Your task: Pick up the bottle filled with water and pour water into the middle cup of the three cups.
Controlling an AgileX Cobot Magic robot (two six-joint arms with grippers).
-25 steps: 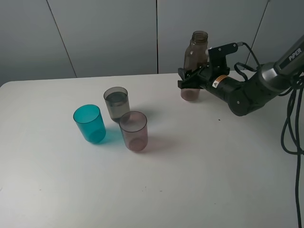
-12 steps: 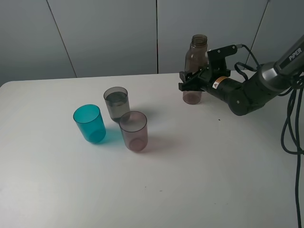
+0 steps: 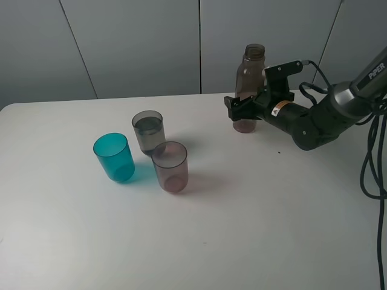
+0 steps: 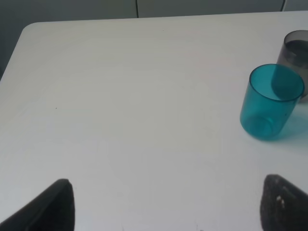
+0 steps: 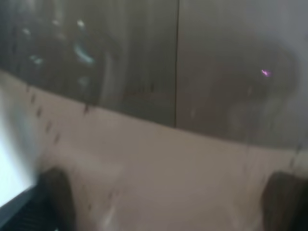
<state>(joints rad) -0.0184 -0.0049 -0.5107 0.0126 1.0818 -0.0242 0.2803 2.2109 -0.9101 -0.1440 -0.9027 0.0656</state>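
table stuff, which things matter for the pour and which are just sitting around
In the job: bottle, right gripper around its lower half, grey middle cup.
Just there: teal cup, pinkish cup, left gripper, which hangs open over bare table.

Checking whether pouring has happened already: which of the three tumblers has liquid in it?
The smoky grey translucent tumbler, farthest back, shows a dark liquid line near its top; the teal blue tumbler and pinkish-mauve tumbler look empty.
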